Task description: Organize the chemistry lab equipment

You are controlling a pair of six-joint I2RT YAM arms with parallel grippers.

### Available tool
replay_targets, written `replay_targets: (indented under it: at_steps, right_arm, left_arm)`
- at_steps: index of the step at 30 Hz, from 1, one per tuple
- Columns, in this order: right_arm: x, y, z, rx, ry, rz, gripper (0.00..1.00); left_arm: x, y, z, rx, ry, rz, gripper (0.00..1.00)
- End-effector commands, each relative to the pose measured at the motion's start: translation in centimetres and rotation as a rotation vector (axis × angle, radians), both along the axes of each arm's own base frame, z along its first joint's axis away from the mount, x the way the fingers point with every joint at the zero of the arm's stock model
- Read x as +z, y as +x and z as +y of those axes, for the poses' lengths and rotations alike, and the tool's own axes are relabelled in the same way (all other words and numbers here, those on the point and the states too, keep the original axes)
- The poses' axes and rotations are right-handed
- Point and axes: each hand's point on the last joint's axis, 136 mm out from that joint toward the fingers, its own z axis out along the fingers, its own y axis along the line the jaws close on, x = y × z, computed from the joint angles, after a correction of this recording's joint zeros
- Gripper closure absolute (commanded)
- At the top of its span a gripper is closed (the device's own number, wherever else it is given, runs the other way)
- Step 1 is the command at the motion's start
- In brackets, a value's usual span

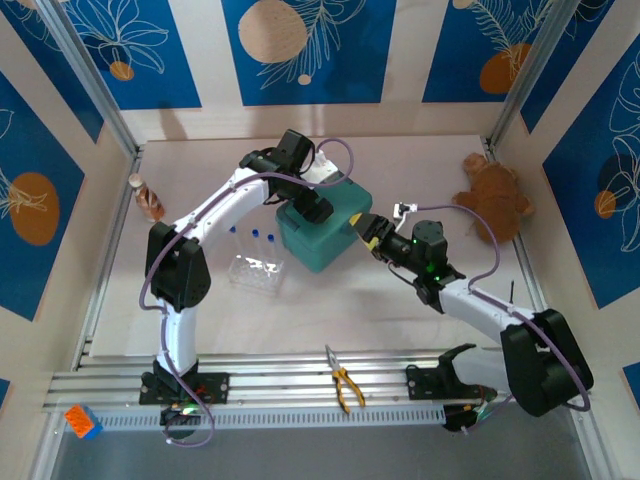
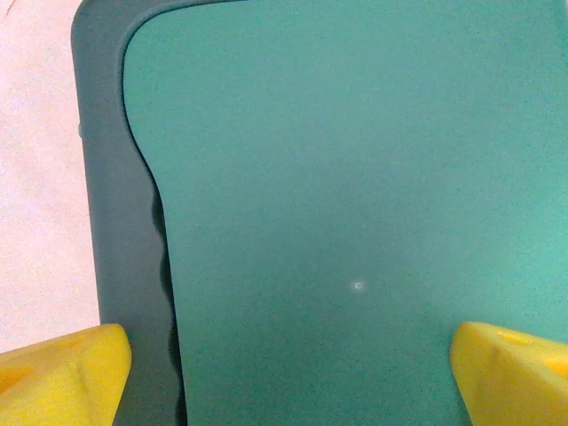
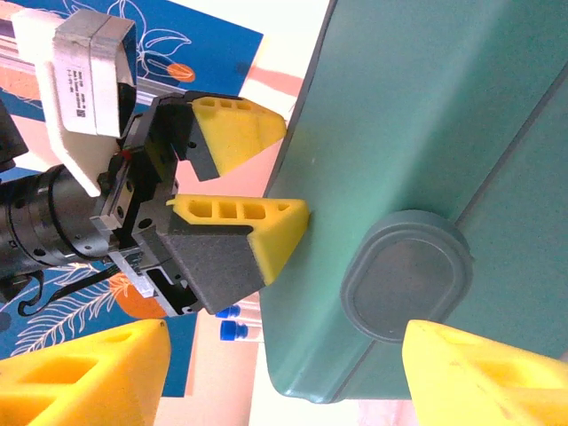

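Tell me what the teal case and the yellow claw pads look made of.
Teal case: likely moulded plastic, matte; even colour, rounded edges. Yellow claw pads: probably rigid plastic, matte; hollow cells show in their sides.

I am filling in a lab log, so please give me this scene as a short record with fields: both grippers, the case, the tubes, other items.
left gripper: open, over the top of the teal case
right gripper: open, at the right side of the case
tube rack: left of the case, blue-capped test tubes standing in it
pliers: near edge, between the arm bases
plush toy: far right, by the wall
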Motion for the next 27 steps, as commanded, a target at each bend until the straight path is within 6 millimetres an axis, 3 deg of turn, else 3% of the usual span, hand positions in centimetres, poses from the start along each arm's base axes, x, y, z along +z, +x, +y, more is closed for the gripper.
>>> replay_targets:
  at_steps: [1, 9, 16, 27]
  right_arm:
    - [1.6, 0.2, -0.2, -0.009, -0.019, -0.04, 0.3]
    - [3.6, 1.4, 1.4, 0.038, -0.026, -0.061, 0.3]
    - [2.8, 2.7, 2.2, 0.051, -0.016, -0.041, 0.3]
    - [0.9, 2.5, 2.5, 0.062, -0.018, 0.001, 0.3]
  left_arm:
    - [-4.1, -2.2, 2.4, 0.015, 0.128, 0.135, 0.07]
    - [-4.2, -2.2, 2.2, 0.018, 0.125, 0.141, 0.07]
    - [-4.2, -2.2, 2.2, 0.016, 0.127, 0.141, 0.08]
    - [-4.3, -2.2, 2.2, 0.017, 0.126, 0.144, 0.08]
